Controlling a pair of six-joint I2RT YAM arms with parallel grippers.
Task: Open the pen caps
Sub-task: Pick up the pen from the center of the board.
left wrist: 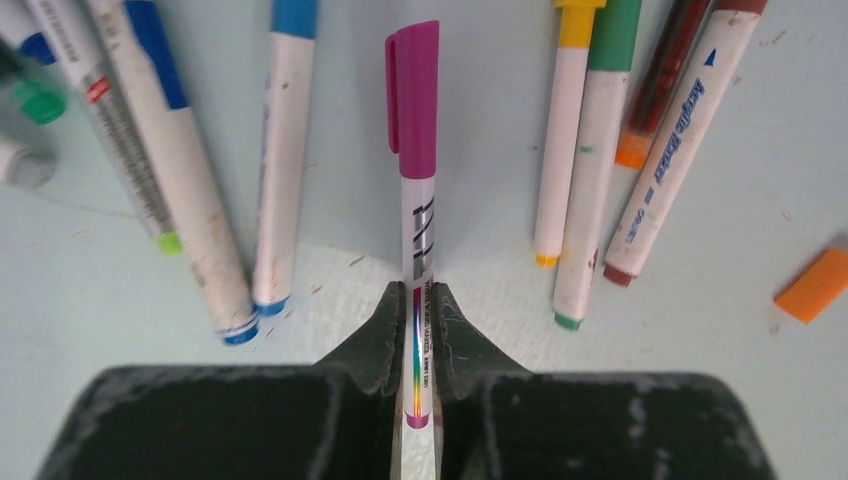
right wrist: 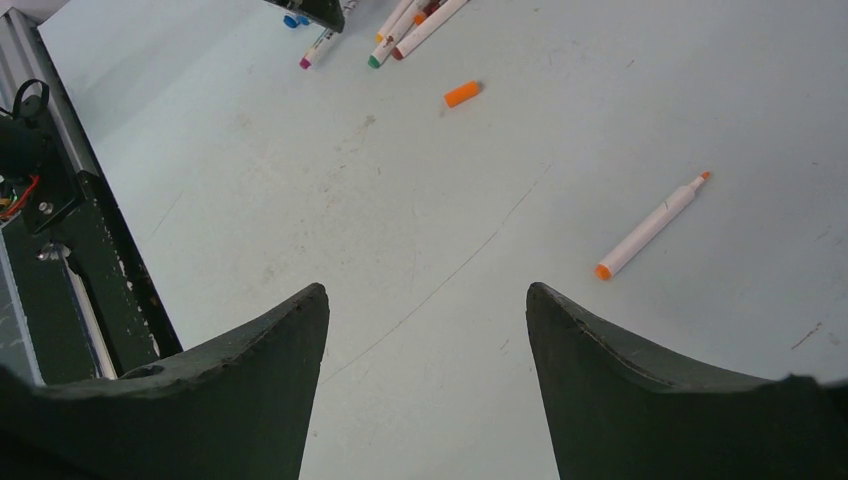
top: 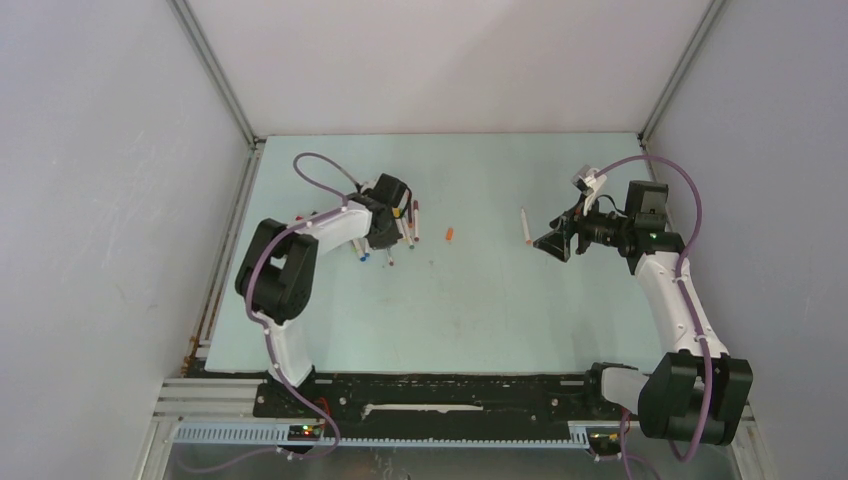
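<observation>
Left wrist view: left fingers (left wrist: 372,335) clamp the white barrel (left wrist: 420,225), magenta cap (left wrist: 414,95) sticking out at 12 o'clock, so hold firm and level for a straight pull. Right fingers (right wrist: 250,390) gape empty, well apart; in the left view, capped pens (left wrist: 285,150) crowd 10 and 2 o'clock, loose orange cap (left wrist: 815,285) at 3 o'clock.
</observation>
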